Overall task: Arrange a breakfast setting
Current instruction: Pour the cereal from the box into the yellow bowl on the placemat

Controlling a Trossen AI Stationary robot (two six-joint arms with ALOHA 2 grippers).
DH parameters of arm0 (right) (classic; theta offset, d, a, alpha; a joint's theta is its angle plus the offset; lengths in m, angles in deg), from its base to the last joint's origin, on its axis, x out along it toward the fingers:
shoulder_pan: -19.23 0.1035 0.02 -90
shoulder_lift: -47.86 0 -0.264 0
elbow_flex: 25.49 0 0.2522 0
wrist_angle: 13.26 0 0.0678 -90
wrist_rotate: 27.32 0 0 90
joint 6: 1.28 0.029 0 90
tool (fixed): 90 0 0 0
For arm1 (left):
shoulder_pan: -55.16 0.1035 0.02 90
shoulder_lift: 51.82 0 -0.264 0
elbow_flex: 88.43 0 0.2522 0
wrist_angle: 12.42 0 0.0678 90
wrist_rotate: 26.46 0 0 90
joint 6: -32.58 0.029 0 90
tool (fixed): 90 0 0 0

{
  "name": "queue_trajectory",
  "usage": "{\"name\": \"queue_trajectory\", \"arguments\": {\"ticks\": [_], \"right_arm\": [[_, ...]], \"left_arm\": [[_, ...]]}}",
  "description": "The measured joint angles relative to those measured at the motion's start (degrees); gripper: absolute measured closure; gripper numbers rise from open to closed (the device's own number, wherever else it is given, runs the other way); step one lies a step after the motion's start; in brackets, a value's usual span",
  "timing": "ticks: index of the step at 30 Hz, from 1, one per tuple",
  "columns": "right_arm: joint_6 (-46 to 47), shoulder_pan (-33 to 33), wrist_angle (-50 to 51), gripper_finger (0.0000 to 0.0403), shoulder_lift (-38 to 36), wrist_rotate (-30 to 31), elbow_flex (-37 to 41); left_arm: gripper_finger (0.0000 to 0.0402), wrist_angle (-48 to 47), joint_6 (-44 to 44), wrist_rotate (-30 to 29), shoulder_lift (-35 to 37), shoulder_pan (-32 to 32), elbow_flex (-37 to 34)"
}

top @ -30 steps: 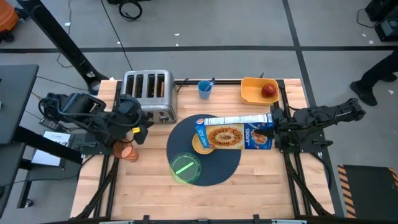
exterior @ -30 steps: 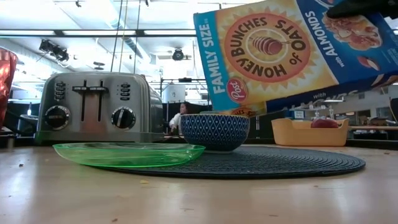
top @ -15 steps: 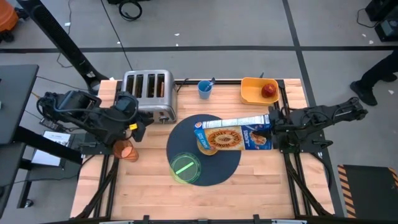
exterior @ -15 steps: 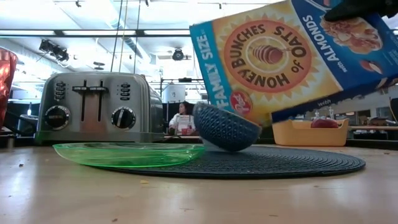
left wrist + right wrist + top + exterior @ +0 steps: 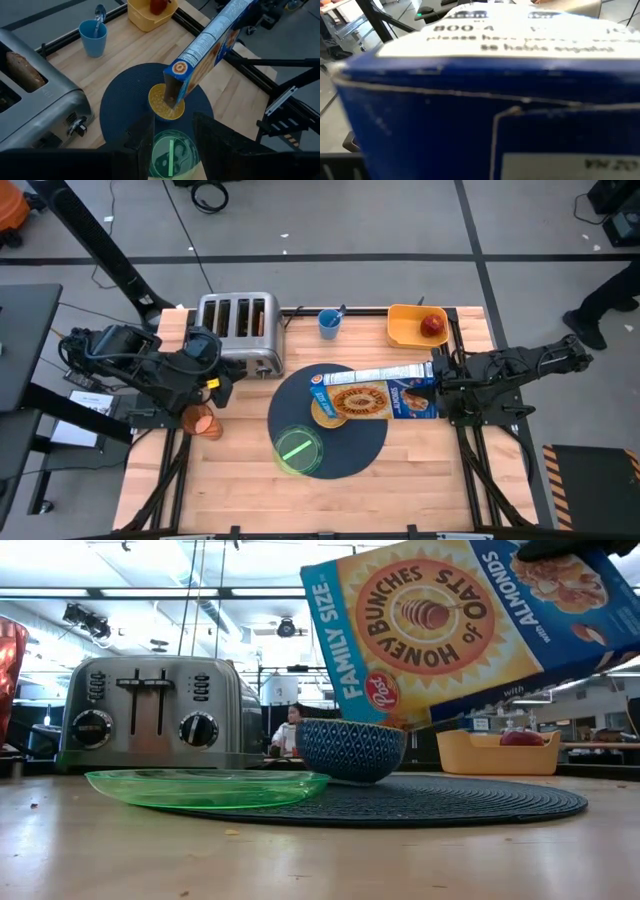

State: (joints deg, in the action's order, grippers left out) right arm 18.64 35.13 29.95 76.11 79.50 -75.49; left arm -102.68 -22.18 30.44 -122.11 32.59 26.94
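Note:
My right gripper (image 5: 437, 385) is shut on a blue-and-yellow cereal box (image 5: 375, 398), tilted with its open end (image 5: 175, 82) down over the small blue-patterned bowl (image 5: 350, 750). The bowl holds yellow cereal and stands on the round navy mat (image 5: 350, 455). The green plate (image 5: 297, 450) lies on the mat's near left part. My left gripper (image 5: 215, 385) is open and empty at the table's left, above the orange tumbler (image 5: 203, 421). The toast (image 5: 22, 70) sticks up in the toaster's slot. The apple (image 5: 432, 325) lies in the yellow bin. The spoon (image 5: 99, 12) stands in the blue cup. My right gripper holds the cereal box by its closed end (image 5: 430, 387), coming level from the table's right. The box is lifted clear of the table and slants down toward the table's left, its open end just above the bowl's rim. The box itself fills the right wrist view and hides the fingers.
A silver toaster (image 5: 240, 332) stands at the far left. The blue cup (image 5: 330, 322) and the yellow bin (image 5: 412, 326) stand along the far edge. Bare wood shows along the near edge (image 5: 420, 490). A person sits in the room beyond the table (image 5: 292, 725).
The box's open end dipped and the bowl tipped over toward the table's right on the mat. The box has since risen a little, and the bowl has settled back upright in its place.

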Motion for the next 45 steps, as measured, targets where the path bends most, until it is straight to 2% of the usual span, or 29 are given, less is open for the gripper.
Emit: {"name": "queue_trajectory", "arguments": {"ticks": [9, 18, 45], "right_arm": [[-0.2, 0.0, 1.4, 0.0236, 0.0, -0.1, -1.1], [-0.1, 0.0, 1.3, 0.0236, 2.5, -0.9, -1.3], [-2.6, 0.0, 2.3, 0.0236, 6.6, -1.5, -6.7]], "left_arm": [[0.0260, 1.0, 0.2, 0.0, 0.8, 0.0, 0.0], [0.0260, 5.5, 4.3, -0.2, 1.4, 0.0, 0.0], [0.0260, 5.4, 4.5, -0.1, 1.4, 0.0, 0.0]]}}
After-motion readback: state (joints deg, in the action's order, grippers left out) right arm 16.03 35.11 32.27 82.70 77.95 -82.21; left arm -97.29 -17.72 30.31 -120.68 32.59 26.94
